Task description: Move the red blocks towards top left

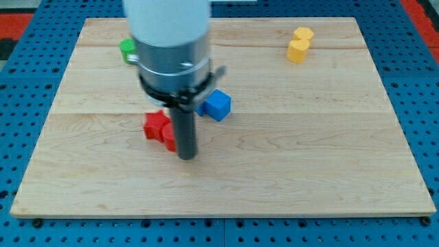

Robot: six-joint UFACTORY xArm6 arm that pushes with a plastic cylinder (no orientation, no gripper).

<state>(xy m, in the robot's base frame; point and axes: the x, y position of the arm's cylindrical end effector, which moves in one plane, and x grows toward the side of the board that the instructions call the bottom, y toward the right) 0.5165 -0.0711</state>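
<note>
My tip (186, 156) rests on the board just right of and below the two red blocks. The red star block (155, 125) lies left of the rod. A second red block (168, 138) is partly hidden behind the rod, but its rounded side shows. Both sit a little left of the board's middle. The arm's white and grey body hides the area above them.
A blue cube (218, 105) lies right of the rod; another blue block is hidden behind the arm. A green block (127, 49) peeks out at the top left. Two yellow blocks (298, 45) sit at the top right. The wooden board (309, 158) lies on a blue pegboard.
</note>
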